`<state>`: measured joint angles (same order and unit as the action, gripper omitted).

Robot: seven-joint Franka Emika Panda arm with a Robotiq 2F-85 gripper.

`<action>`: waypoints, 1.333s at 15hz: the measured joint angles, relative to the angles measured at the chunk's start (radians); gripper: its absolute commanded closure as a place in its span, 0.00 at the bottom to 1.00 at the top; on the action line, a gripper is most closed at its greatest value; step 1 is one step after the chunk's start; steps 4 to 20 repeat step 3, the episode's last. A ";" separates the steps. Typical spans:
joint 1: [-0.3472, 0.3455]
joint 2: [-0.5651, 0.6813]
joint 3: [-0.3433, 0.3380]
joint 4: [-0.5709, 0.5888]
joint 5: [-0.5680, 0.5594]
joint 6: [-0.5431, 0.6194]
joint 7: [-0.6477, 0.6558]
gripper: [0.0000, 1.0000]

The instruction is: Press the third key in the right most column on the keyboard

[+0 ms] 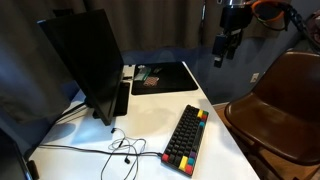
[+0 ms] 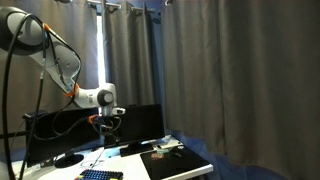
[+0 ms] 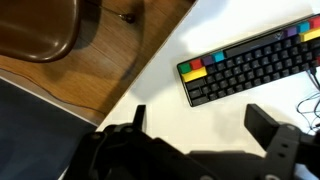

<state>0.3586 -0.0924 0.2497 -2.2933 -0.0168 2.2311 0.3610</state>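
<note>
The keyboard point(image 1: 187, 137) is compact and black with bright edge keycaps. It lies on the white table point(image 1: 140, 125) near its front right edge. A short line of red and yellow keycaps crosses its far narrow end point(image 1: 202, 113). The keyboard also shows in the wrist view point(image 3: 250, 65) and at the bottom edge of an exterior view point(image 2: 100, 175). My gripper point(image 1: 225, 45) hangs high above the table's far right side, well away from the keyboard. In the wrist view its fingers point(image 3: 200, 125) are apart with nothing between them.
A dark monitor point(image 1: 85, 60) stands at the left with cables point(image 1: 120, 150) trailing in front. A black mouse mat point(image 1: 160, 77) lies at the back. A brown chair point(image 1: 280, 100) stands beside the table's right edge.
</note>
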 measured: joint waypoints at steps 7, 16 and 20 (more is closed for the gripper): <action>-0.005 -0.016 0.000 -0.014 0.000 0.000 -0.009 0.00; -0.005 -0.016 0.000 -0.014 0.000 0.000 -0.009 0.00; -0.005 -0.016 0.000 -0.014 0.000 0.000 -0.009 0.00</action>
